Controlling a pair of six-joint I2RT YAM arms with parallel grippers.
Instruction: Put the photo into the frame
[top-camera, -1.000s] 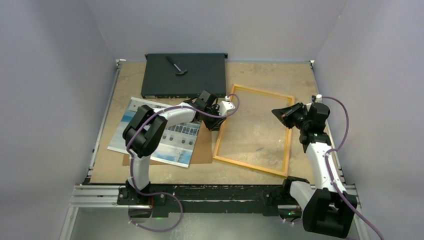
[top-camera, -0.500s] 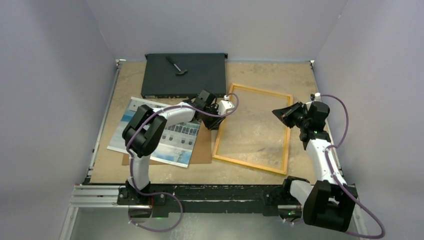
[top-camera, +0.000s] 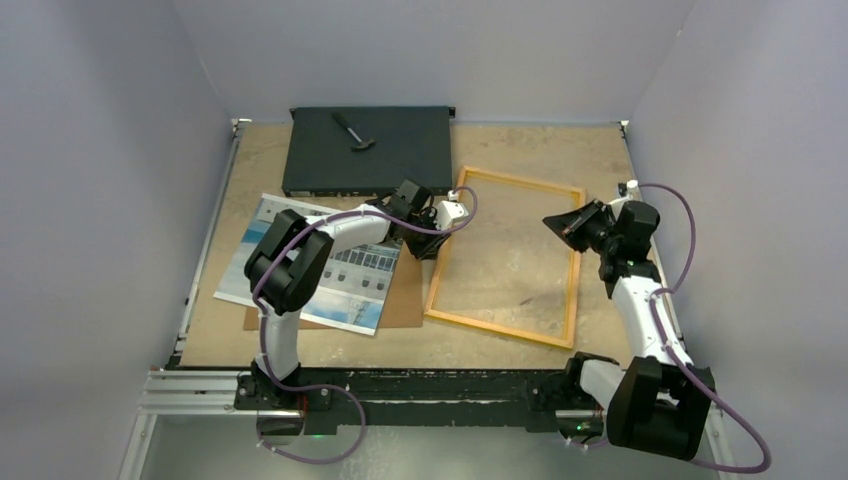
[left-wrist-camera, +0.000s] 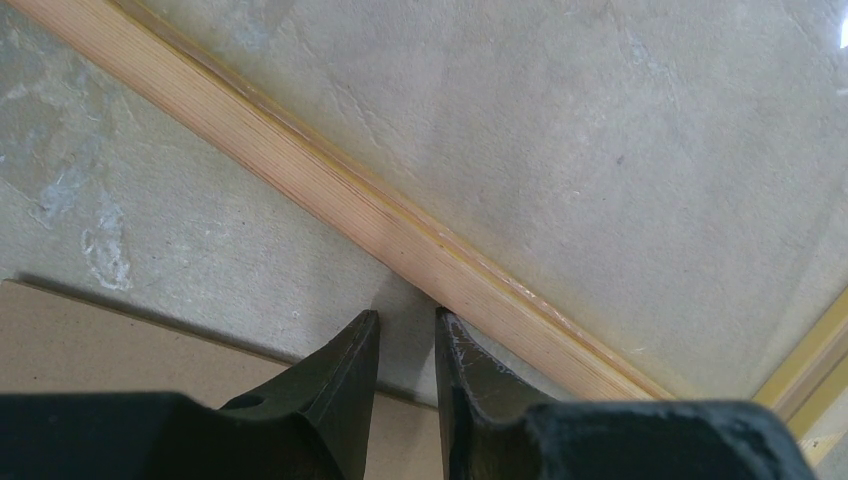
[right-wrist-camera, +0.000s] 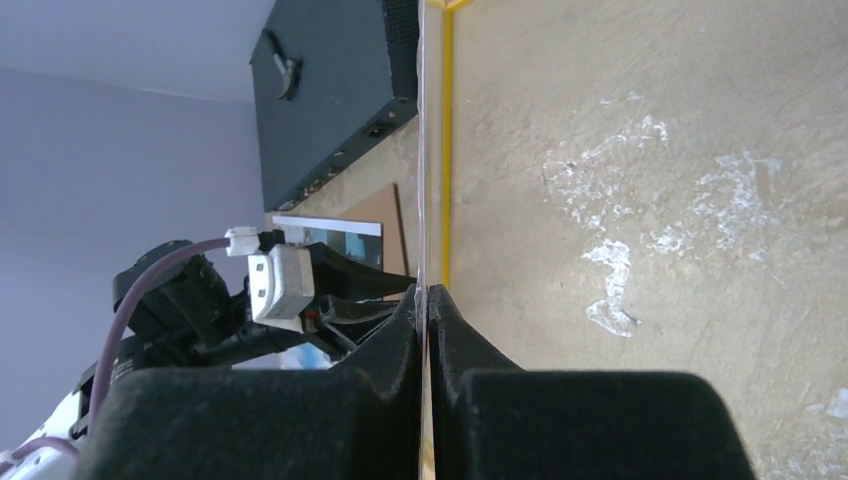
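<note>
The frame (top-camera: 525, 181), a yellow-orange rectangle, lies flat on the table right of centre. My right gripper (top-camera: 556, 225) hovers over its right side, shut on the edge of a thin clear pane (right-wrist-camera: 427, 150) that the right wrist view shows edge-on above the frame's yellow border (right-wrist-camera: 447, 150). My left gripper (top-camera: 432, 243) is down at the frame's left side. Its jaws are slightly open with nothing between them, and one fingertip (left-wrist-camera: 447, 325) touches the wooden outer edge (left-wrist-camera: 330, 195). The photo (top-camera: 355, 290) lies face up at the left, partly under my left arm.
A brown backing board (top-camera: 405, 300) lies under the photo's right side, close to the frame. A flat black box (top-camera: 400, 150) sits at the back with a small hammer-like tool (top-camera: 352, 132) on top. Grey walls close in the table on three sides.
My right gripper has drifted slightly left and further from its base, still gripping the pane. The left arm has barely moved.
</note>
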